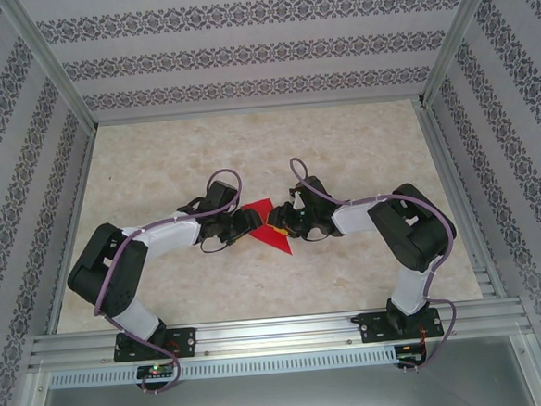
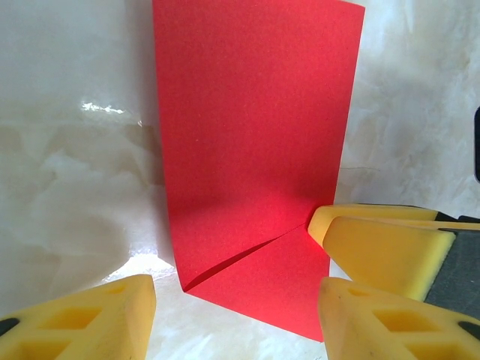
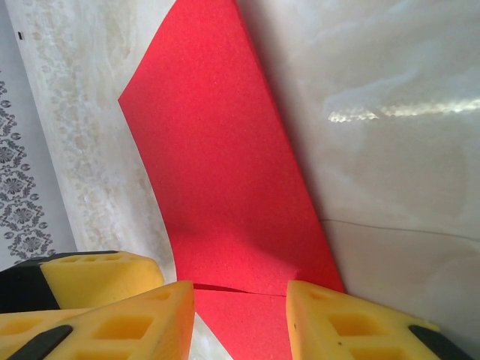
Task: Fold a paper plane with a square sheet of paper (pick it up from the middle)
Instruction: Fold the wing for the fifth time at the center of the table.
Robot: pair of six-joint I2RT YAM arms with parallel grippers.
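The square sheet of paper (image 1: 280, 242) is bright red and lies mid-table, showing a triangular outline with its tip toward the arms. In the left wrist view the paper (image 2: 255, 135) has a crease, with one flap raised and the other flat on the table. My left gripper (image 2: 236, 322) is open, its yellow fingers astride the paper's near corner. From the right, my right gripper's fingers (image 2: 382, 247) touch the crease end. In the right wrist view the right gripper (image 3: 240, 322) is open over the paper (image 3: 217, 172), jaws apart. The grippers (image 1: 250, 221) (image 1: 279, 223) face each other.
The marble-patterned table (image 1: 156, 164) is boxed in by patterned walls (image 1: 24, 137) and aluminium posts. A metal rail (image 1: 280, 332) carrying both arm bases runs along the near edge. A left gripper finger (image 3: 97, 274) sits close beside the right gripper's left finger.
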